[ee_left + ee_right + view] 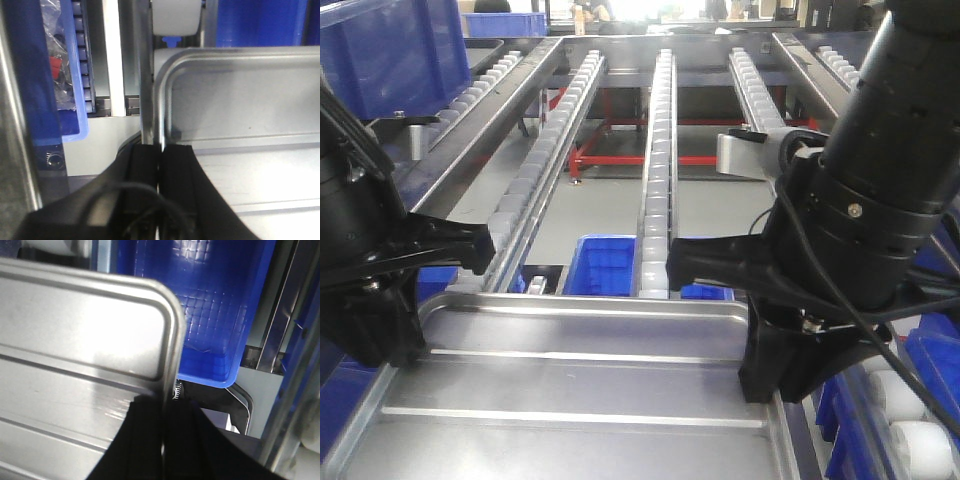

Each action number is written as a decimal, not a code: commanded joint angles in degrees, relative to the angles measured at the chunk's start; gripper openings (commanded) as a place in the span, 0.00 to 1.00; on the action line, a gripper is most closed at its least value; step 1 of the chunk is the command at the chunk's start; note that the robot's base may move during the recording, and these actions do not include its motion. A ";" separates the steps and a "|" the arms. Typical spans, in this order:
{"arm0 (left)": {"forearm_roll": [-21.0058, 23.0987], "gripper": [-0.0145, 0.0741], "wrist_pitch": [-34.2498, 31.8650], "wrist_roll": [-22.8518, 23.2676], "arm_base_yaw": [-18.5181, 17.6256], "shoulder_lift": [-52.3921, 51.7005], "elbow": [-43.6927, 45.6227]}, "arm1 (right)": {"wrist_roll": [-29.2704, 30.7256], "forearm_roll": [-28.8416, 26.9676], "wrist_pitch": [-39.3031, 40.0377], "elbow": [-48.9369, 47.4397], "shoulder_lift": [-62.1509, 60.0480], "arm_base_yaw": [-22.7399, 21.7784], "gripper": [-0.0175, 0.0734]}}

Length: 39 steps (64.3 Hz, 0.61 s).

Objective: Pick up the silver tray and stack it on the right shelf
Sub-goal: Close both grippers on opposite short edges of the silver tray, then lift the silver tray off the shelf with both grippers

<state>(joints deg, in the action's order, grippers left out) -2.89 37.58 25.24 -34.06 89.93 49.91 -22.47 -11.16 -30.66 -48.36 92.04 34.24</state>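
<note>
At the far left we see a blue crate (390,50) sitting up beside the outer rail. Nearer to us, the left gripper (382,338) is clamped on the left rim of the silver tray (580,400). In the left wrist view its black fingers (142,165) are pressed together with only the thin rim between them, just near of a rounded corner. The tray lies flat across the near foreground, its 2 raised ridges running left to right, and its far edge reaches across the roller rails. Beyond it a shelf (658,150) stretches away with its rails of white rollers. Under them are a blue bin (605,262) and, farther off, a red frame (620,160). On the right, the right gripper (775,375) pinches the tray's right rim, and the right wrist view shows its fingers (142,435) closed on the rim near another rounded corner. White rollers (910,430) lie just beside that rim. We cannot tell whether the tray rests on anything.
</note>
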 commanded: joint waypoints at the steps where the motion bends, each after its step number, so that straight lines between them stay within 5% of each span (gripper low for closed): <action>1: -2.19 0.06 1.60 0.75 -0.24 -3.20 2.84 | 0.81 0.99 -1.31 -3.25 -3.88 0.10 0.26; 24: -2.33 0.06 10.80 1.95 -0.91 -15.64 10.91 | 0.75 7.32 -10.26 -11.04 -16.28 0.10 0.26; 39: -7.59 0.06 17.30 6.85 -7.06 -18.89 18.50 | -0.76 11.16 -16.33 -11.34 -21.58 0.10 0.26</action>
<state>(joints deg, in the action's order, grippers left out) -6.51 54.87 29.11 -38.43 73.06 63.93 -23.69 -2.14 -45.97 -57.74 73.38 34.24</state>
